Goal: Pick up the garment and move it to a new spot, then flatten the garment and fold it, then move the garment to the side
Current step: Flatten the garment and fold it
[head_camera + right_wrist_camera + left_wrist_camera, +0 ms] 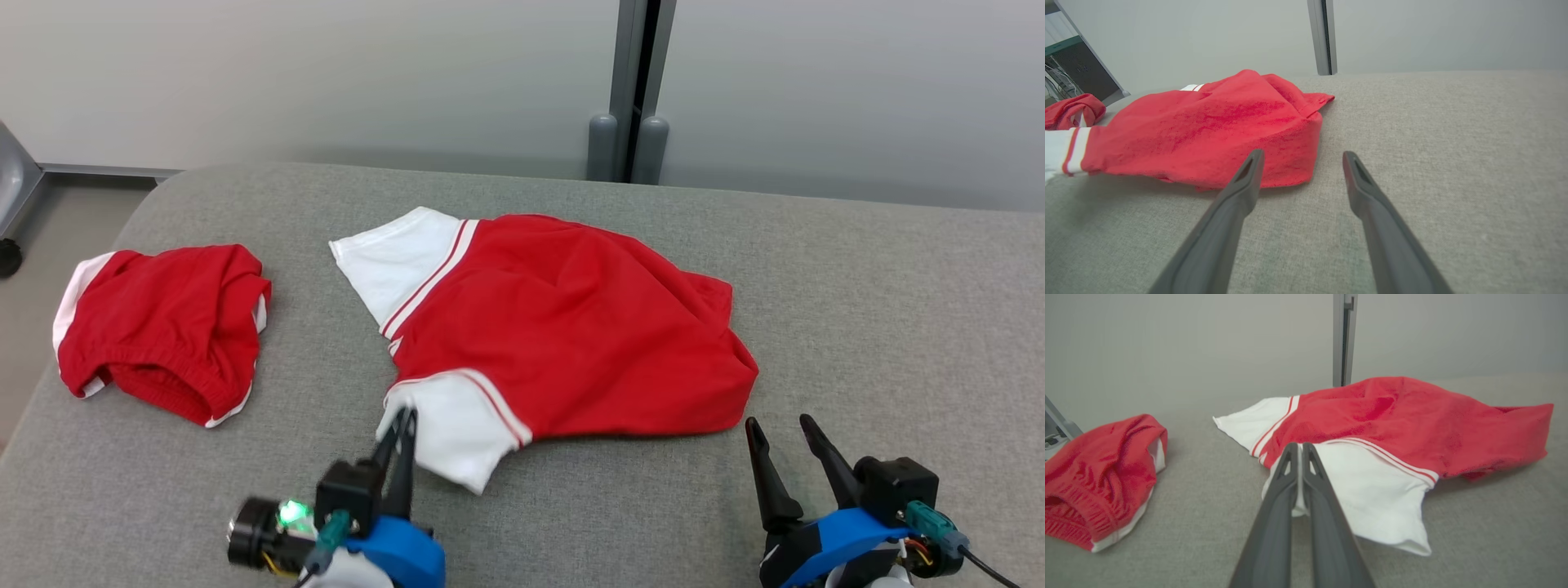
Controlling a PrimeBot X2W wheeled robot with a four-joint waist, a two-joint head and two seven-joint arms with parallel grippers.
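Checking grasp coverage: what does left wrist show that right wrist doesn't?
Left wrist: left tool shut on the near white sleeve; the second red garment with its elastic waistband.
Right wrist: right tool open beside the garment at its red corner; dark shelving at upper left.
Both: the garment, the second red garment at left, grey surface, grey post.

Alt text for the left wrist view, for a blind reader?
The left gripper is shut on the white sleeve of the garment, which lies on a grey surface. A second red garment lies bunched at the view's left.
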